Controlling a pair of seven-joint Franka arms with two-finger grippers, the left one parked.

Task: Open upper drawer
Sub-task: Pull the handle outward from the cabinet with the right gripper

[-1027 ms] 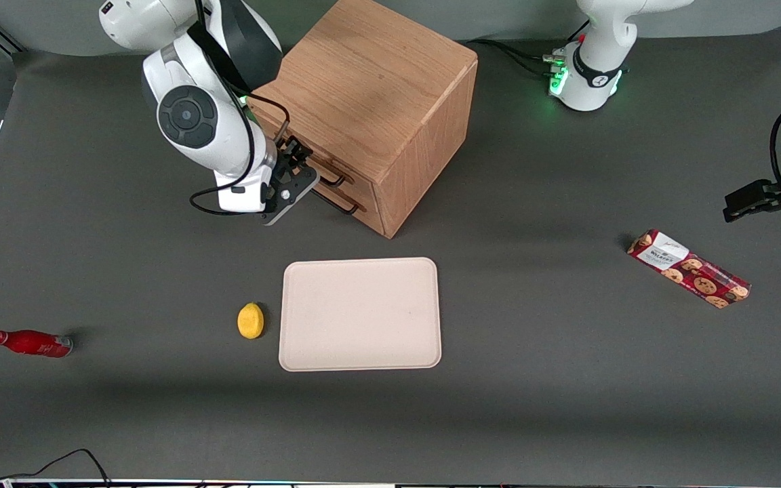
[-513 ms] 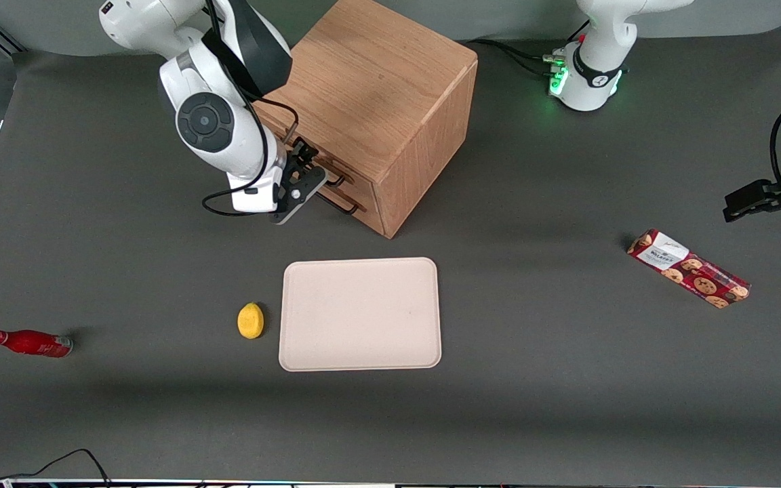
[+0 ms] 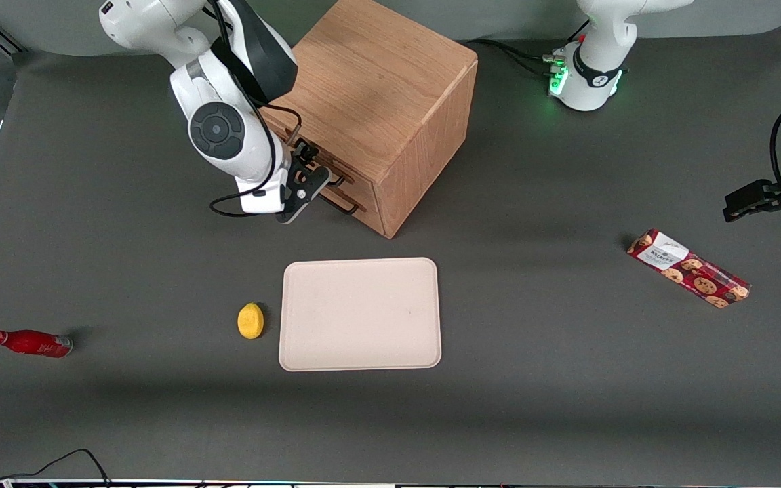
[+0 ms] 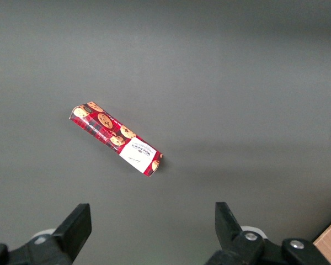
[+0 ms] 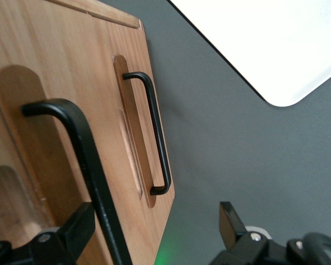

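The oak cabinet (image 3: pixel 370 88) stands with both drawers flush in its front. In the right wrist view the upper drawer (image 5: pixel 38 110) shows close up, its thin black bar handle (image 5: pixel 91 171) running between my fingers, close to one fingertip (image 5: pixel 77 226) and well apart from the other. My gripper (image 3: pixel 304 175) (image 5: pixel 154 226) is open, right in front of the upper drawer, straddling that handle (image 3: pixel 335 179). The lower drawer's matching handle (image 5: pixel 157 138) (image 3: pixel 344 205) sits beneath, untouched.
A beige tray (image 3: pixel 361 314) lies nearer the front camera than the cabinet, with a yellow lemon (image 3: pixel 250 320) beside it. A red bottle (image 3: pixel 28 342) lies toward the working arm's end. A red cookie box (image 3: pixel 689 268) (image 4: pixel 117 138) lies toward the parked arm's end.
My gripper has moved down a little at the cabinet front and has the upper handle between its fingers. The drawers have not moved.
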